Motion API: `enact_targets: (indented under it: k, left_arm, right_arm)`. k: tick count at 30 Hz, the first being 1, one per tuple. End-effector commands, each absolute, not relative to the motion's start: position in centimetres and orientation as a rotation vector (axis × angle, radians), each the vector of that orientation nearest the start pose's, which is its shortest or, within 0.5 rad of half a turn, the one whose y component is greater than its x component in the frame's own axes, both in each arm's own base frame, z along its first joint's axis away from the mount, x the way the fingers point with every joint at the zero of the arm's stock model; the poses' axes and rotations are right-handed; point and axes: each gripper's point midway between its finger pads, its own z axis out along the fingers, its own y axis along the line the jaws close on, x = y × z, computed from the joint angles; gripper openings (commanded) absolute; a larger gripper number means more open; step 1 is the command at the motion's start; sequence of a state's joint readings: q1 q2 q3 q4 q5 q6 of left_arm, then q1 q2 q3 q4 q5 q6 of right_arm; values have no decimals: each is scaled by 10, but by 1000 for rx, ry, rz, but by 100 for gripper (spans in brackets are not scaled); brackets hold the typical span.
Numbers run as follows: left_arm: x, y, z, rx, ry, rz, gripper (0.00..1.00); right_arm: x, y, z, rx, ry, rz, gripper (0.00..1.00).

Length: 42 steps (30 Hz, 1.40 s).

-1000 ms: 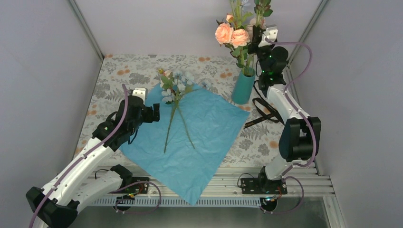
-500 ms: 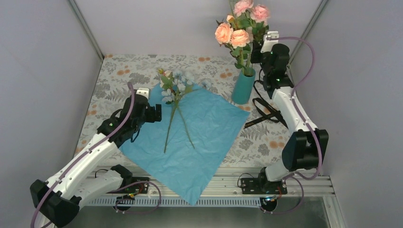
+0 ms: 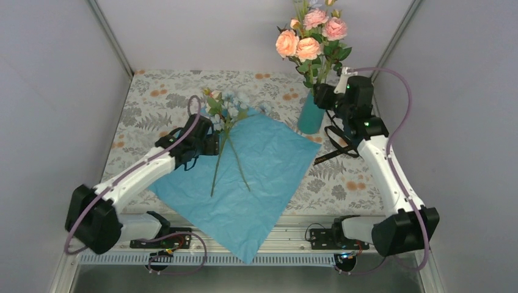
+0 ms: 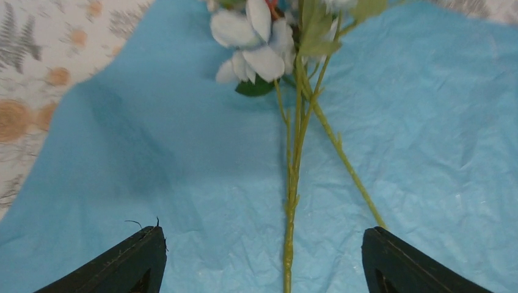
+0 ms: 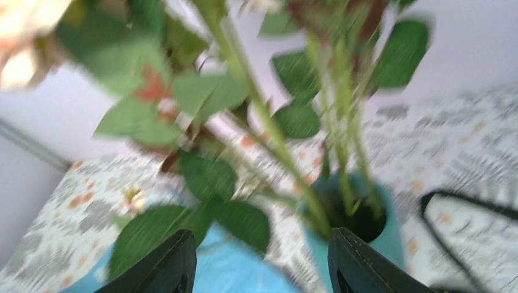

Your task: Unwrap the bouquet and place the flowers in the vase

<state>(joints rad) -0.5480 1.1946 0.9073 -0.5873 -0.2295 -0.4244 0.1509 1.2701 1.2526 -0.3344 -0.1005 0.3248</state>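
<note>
A counter [image 3: 153, 104] covered with a grey-and-orange floral-print cloth is seen between plain pale walls. A large crinkled blue paper sheet [image 3: 269, 177] is spread flat over its middle, with one corner hung over the near edge. The white-and-black left arm [image 3: 134, 177] is stretched over the sheet's left corner. The white-and-black right arm [image 3: 385, 165] is raised along the right side of the counter.

A small teal cylindrical vase [image 3: 310, 117] is stood upright on the cloth just beside the sheet's far-right edge. Long-stemmed pink and peach artificial roses [image 3: 308, 36] with green leaves are held in it and rise well above its rim. Pale-blue artificial blossoms [image 3: 227, 110] are laid at the sheet's far corner. Their thin green stems [image 3: 221, 160] are crossed and run back over the paper toward the near side. A black strap [image 3: 339, 143] is laid on the cloth between the vase and the right arm.

The left claw [image 3: 211, 143] is held low over the paper with its fingers spread wide. In the left wrist view one stem [image 4: 292, 183] lies between them, and nothing is gripped. The right claw [image 3: 321, 96] is held just beside the upper part of the vase, its fingers parted. In the blurred right wrist view the vase [image 5: 388, 241] and the leafy stems are seen just beyond them.
</note>
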Motion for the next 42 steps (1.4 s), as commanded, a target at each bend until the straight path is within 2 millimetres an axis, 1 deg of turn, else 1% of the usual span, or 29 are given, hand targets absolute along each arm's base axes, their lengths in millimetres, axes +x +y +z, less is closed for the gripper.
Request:
enact_targets:
  k: [1, 2, 5, 8, 9, 11, 13, 15, 16, 19, 20, 21, 23, 24, 27, 29, 31, 33, 35, 38, 42]
  left_arm:
    - [321, -162, 140, 20, 2478, -225, 77]
    - [325, -165, 130, 20, 2503, -215, 74]
    - [334, -172, 111, 23, 2532, -207, 70]
    - [337, -179, 93, 38, 2561, -245, 70]
    - [336, -180, 90, 34, 2571, -269, 70]
    - [334, -179, 90, 16, 2570, -336, 71]
    - [332, -174, 96, -12, 2556, -375, 72]
    - [331, -165, 108, -32, 2535, -370, 77]
    - [329, -162, 115, -37, 2524, -362, 81]
    - [325, -151, 147, -39, 2458, -332, 88]
    - [323, -147, 157, -39, 2434, -322, 90]
    - [320, -144, 171, -33, 2401, -320, 92]
    - [316, -137, 190, -21, 2364, -298, 95]
    - [314, -134, 195, -16, 2355, -283, 96]
    - [307, -125, 209, -23, 2332, -248, 97]
    - [302, -120, 213, -32, 2325, -236, 97]
    - [299, -116, 214, -42, 2316, -228, 97]
    - [296, -113, 209, -54, 2320, -219, 97]
    - [295, -113, 204, -59, 2329, -219, 97]
    - [293, -116, 197, -61, 2344, -241, 97]
    - [292, -121, 184, -71, 2363, -279, 95]
  right_arm:
    - [369, 111, 322, 133, 2020, 542, 56]
    - [363, 117, 322, 121, 2020, 558, 56]
    - [350, 140, 311, 69, 2033, 618, 54]
    - [343, 171, 291, 5, 2067, 688, 52]
    - [343, 182, 283, -13, 2084, 708, 52]
    - [341, 207, 270, -63, 2109, 748, 51]
    - [343, 232, 254, -107, 2138, 778, 50]
    - [346, 255, 240, -136, 2164, 801, 48]
    - [348, 268, 233, -162, 2174, 815, 48]
    - [353, 309, 209, -259, 2218, 824, 46]
    - [355, 324, 189, -300, 2261, 812, 46]
    - [357, 336, 177, -325, 2286, 808, 46]
    - [360, 356, 153, -361, 2332, 795, 45]
    - [361, 365, 144, -378, 2343, 784, 44]
    - [370, 380, 117, -411, 2387, 731, 43]
    - [375, 386, 99, -434, 2424, 701, 43]
    - [380, 391, 89, -455, 2441, 685, 43]
    - [381, 397, 74, -488, 2467, 684, 42]
    - [382, 402, 68, -511, 2478, 695, 42]
    - [382, 402, 50, -530, 2515, 666, 42]
    - [381, 400, 36, -541, 2544, 631, 40]
